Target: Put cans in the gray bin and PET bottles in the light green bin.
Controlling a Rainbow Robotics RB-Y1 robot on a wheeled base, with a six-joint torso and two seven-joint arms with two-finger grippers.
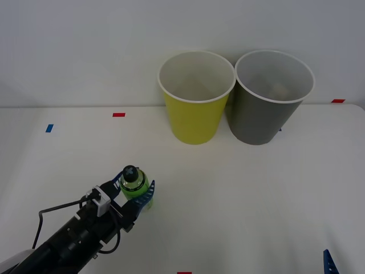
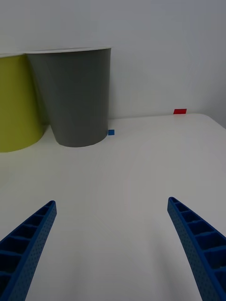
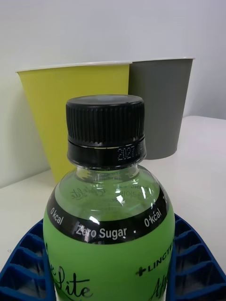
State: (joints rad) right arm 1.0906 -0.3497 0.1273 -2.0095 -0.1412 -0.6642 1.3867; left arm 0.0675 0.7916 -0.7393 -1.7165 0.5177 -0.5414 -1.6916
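Two bins at the far table edge, one bottle near the front. Left side of table: left gripper (image 1: 136, 193) low over the surface, blue fingers (image 3: 21, 263) pressed against either flank of the PET bottle (image 1: 134, 182), holding it. Bottle upright, long axis vertical, black cap up, green label between the ribbed pads. Whether its base is on the table or just off it, cannot tell.

Centre, far edge: light green bin (image 1: 196, 100), upright, mouth open. It lies ahead of the held bottle and off toward the robot's right, well apart. Likely next move: lift, carry forward and rightward, clear the white rim.

Just beside it, further right: gray bin (image 1: 272, 99), rims nearly touching. Wrong target for this bottle.

Far right, near edge: right gripper (image 2: 113, 244) idle, fingers spread wide, nothing between them.
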